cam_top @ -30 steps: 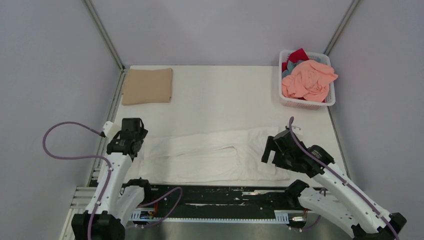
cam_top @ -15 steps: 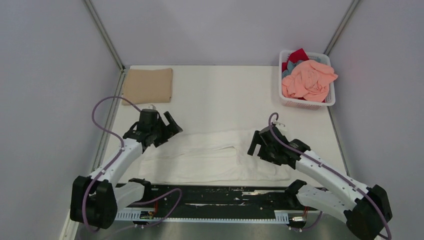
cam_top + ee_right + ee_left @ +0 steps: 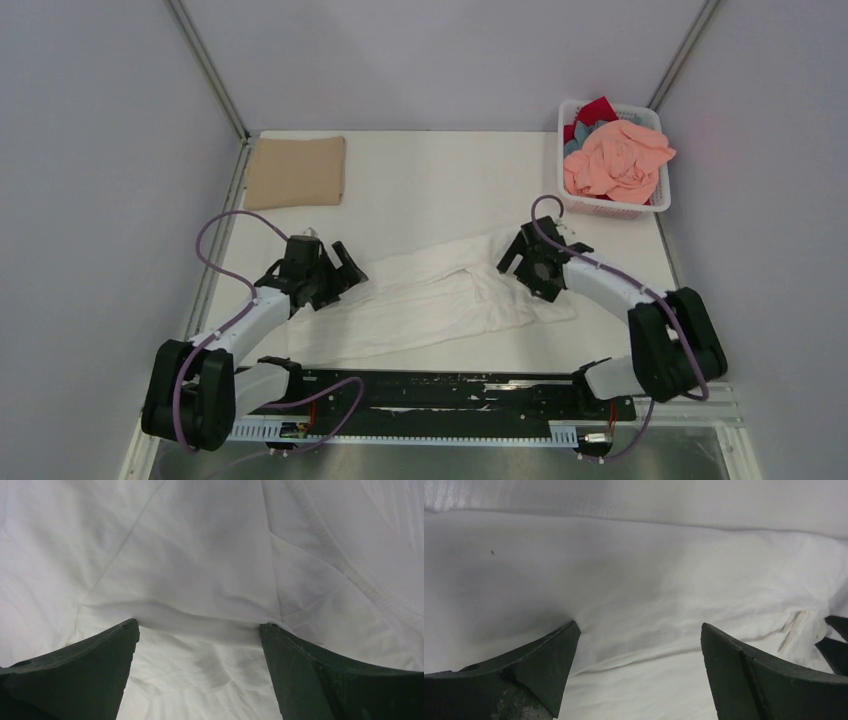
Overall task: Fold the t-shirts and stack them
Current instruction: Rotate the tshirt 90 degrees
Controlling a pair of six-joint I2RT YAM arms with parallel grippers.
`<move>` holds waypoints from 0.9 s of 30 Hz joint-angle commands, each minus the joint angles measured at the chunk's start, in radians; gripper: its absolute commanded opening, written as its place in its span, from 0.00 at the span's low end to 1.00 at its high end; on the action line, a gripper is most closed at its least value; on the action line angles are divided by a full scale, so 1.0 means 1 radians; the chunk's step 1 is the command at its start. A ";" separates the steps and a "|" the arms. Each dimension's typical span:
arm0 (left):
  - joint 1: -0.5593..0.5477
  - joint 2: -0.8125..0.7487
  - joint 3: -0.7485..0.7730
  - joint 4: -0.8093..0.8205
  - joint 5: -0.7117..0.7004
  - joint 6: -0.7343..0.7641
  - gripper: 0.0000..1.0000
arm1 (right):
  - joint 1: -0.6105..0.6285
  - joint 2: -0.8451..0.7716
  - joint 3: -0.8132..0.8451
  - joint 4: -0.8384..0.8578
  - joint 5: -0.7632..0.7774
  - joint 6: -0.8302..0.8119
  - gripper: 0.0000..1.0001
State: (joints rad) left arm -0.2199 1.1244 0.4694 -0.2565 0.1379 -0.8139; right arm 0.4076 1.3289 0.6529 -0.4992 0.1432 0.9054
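white t-shirt (image 3: 430, 300) running past both wrist views, left gripper (image 3: 639, 627) and right gripper (image 3: 200, 625) gaping wide, fingertips (image 3: 556, 650) pressing cloth beneath them

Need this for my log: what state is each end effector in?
Left end effector: open, over the white t-shirt, holding nothing.
Right end effector: open, holding nothing.
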 commanded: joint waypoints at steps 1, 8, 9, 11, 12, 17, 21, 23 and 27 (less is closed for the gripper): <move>-0.033 0.000 -0.036 0.037 0.023 -0.058 1.00 | -0.076 0.296 0.208 0.221 -0.039 -0.141 1.00; -0.136 -0.052 -0.042 0.076 0.031 -0.180 1.00 | -0.115 0.719 0.768 0.172 -0.125 -0.287 1.00; -0.150 -0.061 -0.046 0.083 0.024 -0.208 1.00 | -0.120 0.775 0.839 0.160 -0.143 -0.314 1.00; -0.202 -0.071 -0.058 0.108 -0.005 -0.260 1.00 | -0.121 0.887 0.998 0.136 -0.167 -0.386 1.00; -0.238 -0.073 -0.068 0.121 -0.023 -0.281 1.00 | -0.123 0.947 1.083 0.116 -0.186 -0.431 1.00; -0.403 -0.012 -0.074 0.206 -0.164 -0.425 1.00 | -0.125 1.210 1.510 0.040 -0.252 -0.508 1.00; -0.536 0.109 -0.027 0.246 -0.237 -0.494 1.00 | -0.124 1.335 1.689 0.102 -0.384 -0.433 1.00; -0.569 0.178 0.004 0.304 -0.242 -0.513 1.00 | -0.119 1.380 1.723 0.186 -0.424 -0.402 1.00; -0.610 0.310 0.098 0.330 -0.241 -0.535 1.00 | -0.111 1.443 1.769 0.313 -0.431 -0.352 1.00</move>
State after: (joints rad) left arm -0.7925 1.3258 0.5079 0.0463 -0.0505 -1.2865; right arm 0.2867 2.6801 2.3669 -0.2932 -0.2207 0.4900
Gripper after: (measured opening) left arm 1.000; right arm 0.998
